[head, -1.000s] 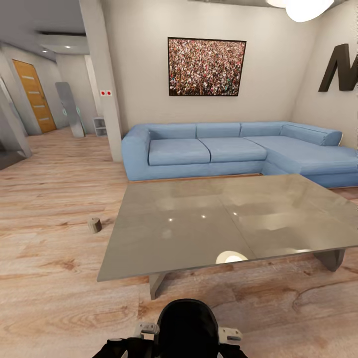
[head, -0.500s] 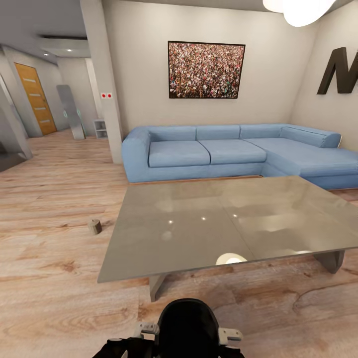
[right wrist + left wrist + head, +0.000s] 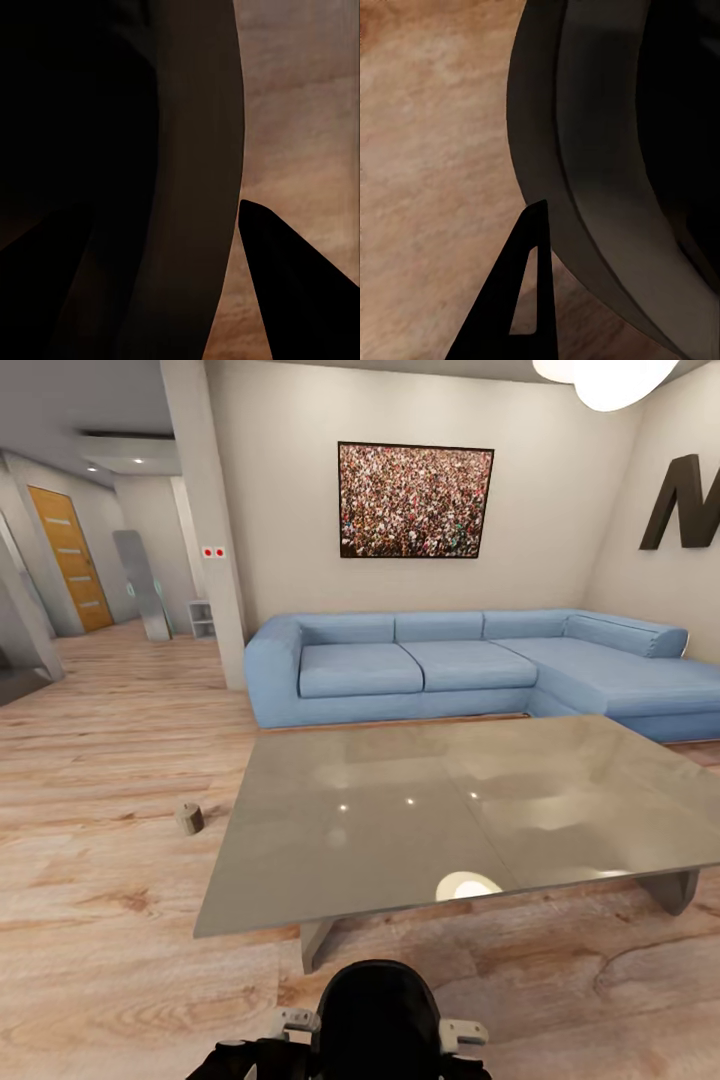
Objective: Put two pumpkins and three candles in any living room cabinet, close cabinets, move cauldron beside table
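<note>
Robot faces the coffee table in the living room, one candle on the floor

The stubby candle stands on the plank floor just beside the table's left edge — apart from it; a blue corner sofa sits behind, a framed crowd picture above. Both wrist views show a dark curved body close against one finger — how far either pincer gapes, or what it holds, cannot be told
</note>
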Robot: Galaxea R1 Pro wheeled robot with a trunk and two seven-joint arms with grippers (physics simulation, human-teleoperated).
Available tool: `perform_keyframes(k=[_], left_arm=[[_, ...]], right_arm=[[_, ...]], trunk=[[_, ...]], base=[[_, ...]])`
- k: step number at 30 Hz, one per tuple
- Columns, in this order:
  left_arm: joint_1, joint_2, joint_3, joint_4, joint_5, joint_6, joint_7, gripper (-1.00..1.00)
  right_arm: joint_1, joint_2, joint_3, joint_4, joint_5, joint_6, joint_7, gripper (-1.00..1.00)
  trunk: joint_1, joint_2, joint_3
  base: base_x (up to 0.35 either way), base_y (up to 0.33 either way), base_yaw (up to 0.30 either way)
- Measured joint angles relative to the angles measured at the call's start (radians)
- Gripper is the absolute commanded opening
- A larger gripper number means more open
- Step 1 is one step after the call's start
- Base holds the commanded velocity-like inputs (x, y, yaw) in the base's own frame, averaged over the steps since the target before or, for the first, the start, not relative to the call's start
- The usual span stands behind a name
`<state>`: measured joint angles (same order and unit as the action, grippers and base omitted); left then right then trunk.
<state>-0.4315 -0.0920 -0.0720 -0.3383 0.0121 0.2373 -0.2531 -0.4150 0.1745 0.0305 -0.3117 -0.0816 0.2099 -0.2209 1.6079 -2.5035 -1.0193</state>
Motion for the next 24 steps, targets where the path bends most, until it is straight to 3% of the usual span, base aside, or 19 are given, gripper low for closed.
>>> perform_keyframes(k=[24], left_arm=[[0.000, -0.001, 0.000, 0.000, -0.001, 0.000, 0.000, -1.00]], right_arm=[[0.000, 0.000, -0.001, 0.000, 0.001, 0.000, 0.000, -1.00]], trunk=[[0.000, 0.000, 0.000]], base=[[0.042, 0.000, 0.000]])
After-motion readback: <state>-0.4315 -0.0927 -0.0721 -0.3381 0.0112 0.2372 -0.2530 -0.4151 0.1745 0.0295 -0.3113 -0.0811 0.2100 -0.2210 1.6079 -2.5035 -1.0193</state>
